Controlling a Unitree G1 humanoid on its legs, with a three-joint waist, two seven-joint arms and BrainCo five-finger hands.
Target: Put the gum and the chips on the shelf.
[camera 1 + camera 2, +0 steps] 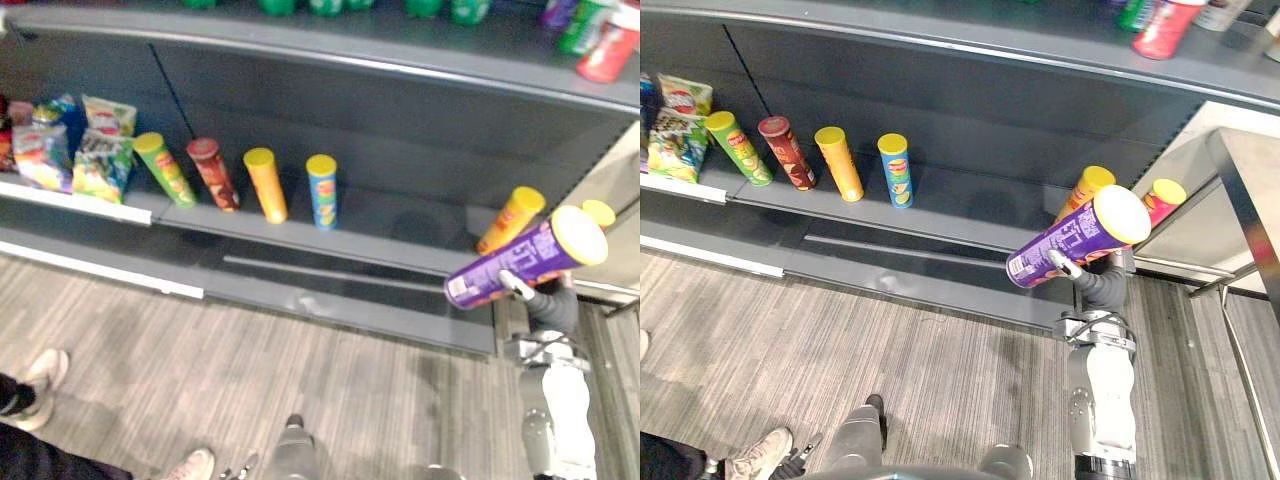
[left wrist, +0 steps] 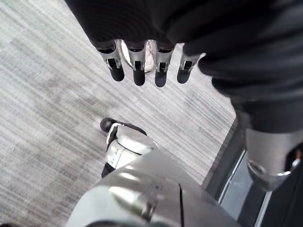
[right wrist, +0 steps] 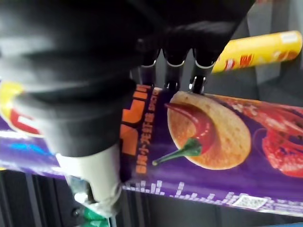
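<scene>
Beyond the right robot hand (image 1: 1092, 282), the dark grey metal shelf (image 1: 400, 215) lies bare from a blue upright chip can (image 1: 322, 192) to an orange, yellow-lidded chip can (image 1: 510, 220), its front edge near that hand. That robot hand is clamped round a purple cylindrical chip can (image 1: 525, 260) with a pale yellow lid, held tilted above the hand, lid end higher, just before the orange can. The left robot hand (image 2: 137, 66) hangs over the grey wood-grain floor (image 2: 47, 94), fingers (image 2: 161, 71) straight.

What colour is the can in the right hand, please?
The can is purple, its lid yellow; best in the left eye view.
</scene>
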